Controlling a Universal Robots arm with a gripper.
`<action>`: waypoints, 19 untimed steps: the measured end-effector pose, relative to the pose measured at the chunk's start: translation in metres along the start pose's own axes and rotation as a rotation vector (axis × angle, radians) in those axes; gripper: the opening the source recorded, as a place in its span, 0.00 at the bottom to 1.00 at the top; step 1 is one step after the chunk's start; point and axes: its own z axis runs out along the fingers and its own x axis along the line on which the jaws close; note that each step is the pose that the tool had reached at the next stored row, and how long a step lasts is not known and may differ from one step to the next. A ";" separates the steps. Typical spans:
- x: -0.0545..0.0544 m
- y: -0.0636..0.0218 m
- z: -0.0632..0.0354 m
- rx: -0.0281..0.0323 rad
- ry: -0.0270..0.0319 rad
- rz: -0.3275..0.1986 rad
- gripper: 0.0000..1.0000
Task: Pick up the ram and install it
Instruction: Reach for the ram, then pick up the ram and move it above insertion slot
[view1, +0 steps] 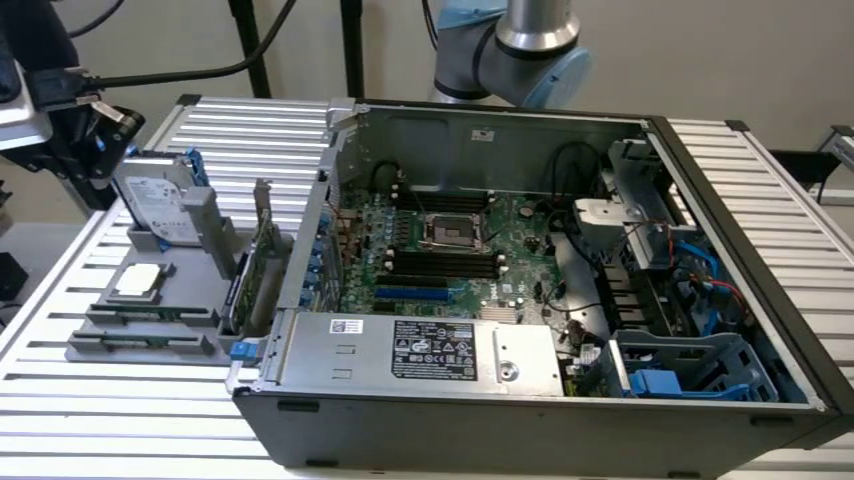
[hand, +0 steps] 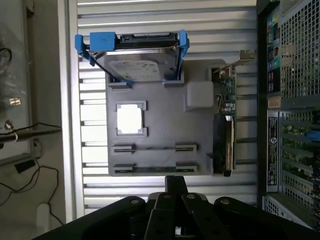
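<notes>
The ram is a thin stick standing on edge between two grey clips (hand: 154, 148) on the grey parts holder (hand: 160, 112); a second such stick (hand: 154, 169) lies in the row beside it. In the exterior view these rows (view1: 150, 314) sit at the holder's near end, on the exterior view's left. My gripper (hand: 175, 184) hangs above the holder's edge close to the ram rows, its black fingers shut together with nothing between them. In the exterior view the gripper (view1: 107, 125) is high at the far left, well above the holder.
The holder also carries a hard drive in a blue caddy (hand: 132, 55), a square silver processor (hand: 130, 120) and a green expansion card (hand: 225, 115). The open computer case (view1: 534, 290) lies on the exterior view's right, with black memory slots (view1: 441, 262) on its motherboard. Cables (hand: 25, 135) lie beyond the slatted table.
</notes>
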 end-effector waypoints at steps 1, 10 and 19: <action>0.000 -0.0002 0.0001 0.0004 0.0007 -0.011 0.11; 0.002 -0.0012 0.0013 0.0019 0.0022 -0.067 0.11; 0.002 -0.0012 0.0013 0.0019 0.0023 -0.067 0.11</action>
